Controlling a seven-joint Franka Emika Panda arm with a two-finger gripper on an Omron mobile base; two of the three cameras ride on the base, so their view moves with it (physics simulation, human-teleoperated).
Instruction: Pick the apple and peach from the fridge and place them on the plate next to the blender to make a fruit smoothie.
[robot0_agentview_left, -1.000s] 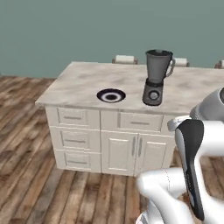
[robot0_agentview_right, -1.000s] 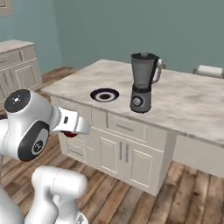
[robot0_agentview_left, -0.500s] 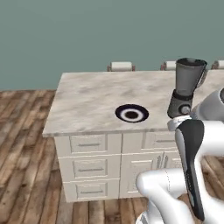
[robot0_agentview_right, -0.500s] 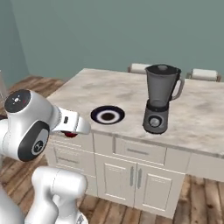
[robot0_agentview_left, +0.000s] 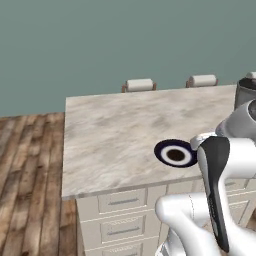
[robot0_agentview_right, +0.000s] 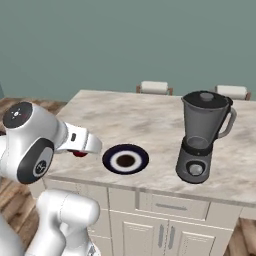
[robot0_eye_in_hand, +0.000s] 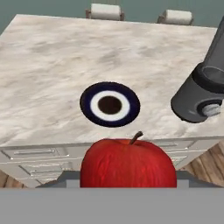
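Jaws are gripping the apple (robot0_eye_in_hand: 128, 163), now arriving at the table's (robot0_eye_in_hand: 52, 65) near edge as the base is closing in. Just beyond them the plate (robot0_eye_in_hand: 110, 104) is waiting empty, the blender (robot0_eye_in_hand: 203, 87) beside it, farther off.

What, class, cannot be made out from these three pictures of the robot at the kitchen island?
- End effector fingertips: in the hand view the apple covers them.
- Blender: in the left base view the right edge and the arm leave just a sliver of the jar.
- Apple: in the right base view a mere red sliver under the white wrist link.
- Plate: its dark centre spot cannot be identified.
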